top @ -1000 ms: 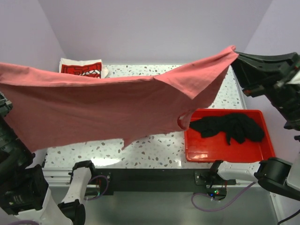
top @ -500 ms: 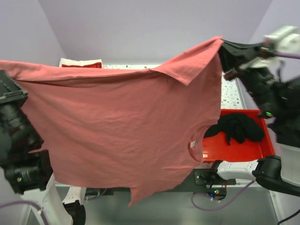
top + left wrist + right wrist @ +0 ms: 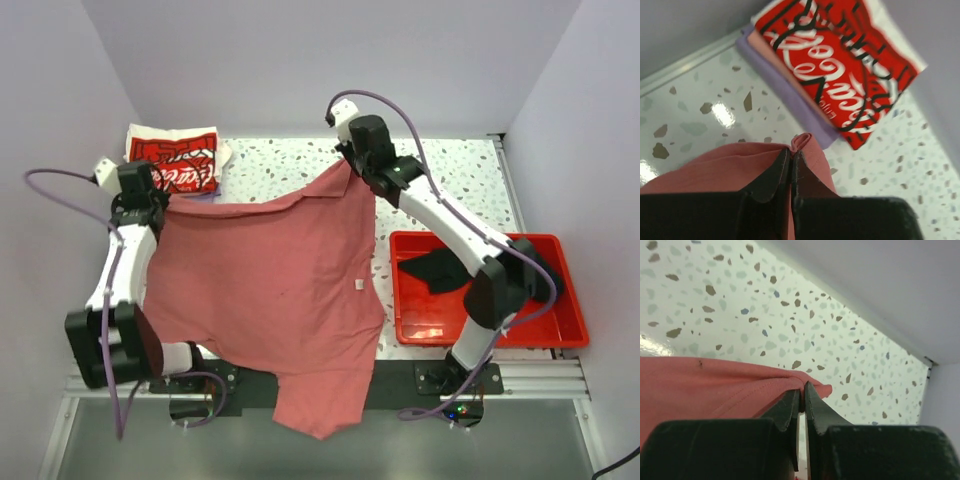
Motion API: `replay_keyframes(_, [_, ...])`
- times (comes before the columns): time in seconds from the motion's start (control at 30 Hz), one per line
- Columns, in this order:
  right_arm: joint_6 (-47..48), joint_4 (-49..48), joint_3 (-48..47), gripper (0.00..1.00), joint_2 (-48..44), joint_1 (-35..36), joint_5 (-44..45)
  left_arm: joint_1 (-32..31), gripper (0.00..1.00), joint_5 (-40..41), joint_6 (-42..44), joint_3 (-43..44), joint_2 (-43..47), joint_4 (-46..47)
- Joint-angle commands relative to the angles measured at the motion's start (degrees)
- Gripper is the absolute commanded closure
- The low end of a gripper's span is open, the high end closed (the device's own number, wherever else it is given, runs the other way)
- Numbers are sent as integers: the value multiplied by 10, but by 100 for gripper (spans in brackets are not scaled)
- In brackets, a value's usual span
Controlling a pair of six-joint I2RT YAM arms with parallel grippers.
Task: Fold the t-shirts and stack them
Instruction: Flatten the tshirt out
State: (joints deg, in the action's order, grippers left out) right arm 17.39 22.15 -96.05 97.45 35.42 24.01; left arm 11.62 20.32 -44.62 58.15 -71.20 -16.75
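The dusty-red t-shirt (image 3: 270,280) is held up spread over the table (image 3: 450,160). Its far edge is stretched between the two grippers and its near end is draped over the table's near edge. One far corner is pinched in the left gripper (image 3: 791,156), whose jaws are pressed together on a small fold of cloth. The other far corner is clamped the same way in the right gripper (image 3: 802,390). Just beyond the left jaws, a folded white shirt with red Coca-Cola print (image 3: 840,60) is set on top of a stack, with a lilac layer (image 3: 775,80) seen beneath it. Well apart from the right jaws, on the near right, a black shirt (image 3: 432,268) is bundled in the red bin (image 3: 560,325).
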Motion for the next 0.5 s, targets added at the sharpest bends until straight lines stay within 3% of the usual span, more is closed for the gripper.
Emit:
replay_keyframes(0.0, [-41,-69,-12,100,37,-30,-31,4,100,-37,-2,-5,-93,80])
replay_keyframes(0.17, [-60,-53,-68,100,138,-58,-50,5,100,-63,24,12,-212,152])
replay_keyframes(0.27, [-62,-42,-100,100,182,-70,-57,5,100,-63,46,41,-253,150])
replay_keyframes(0.47, [-67,-22,-106,100,197,-74,-78,4,100,-62,50,65,-272,137])
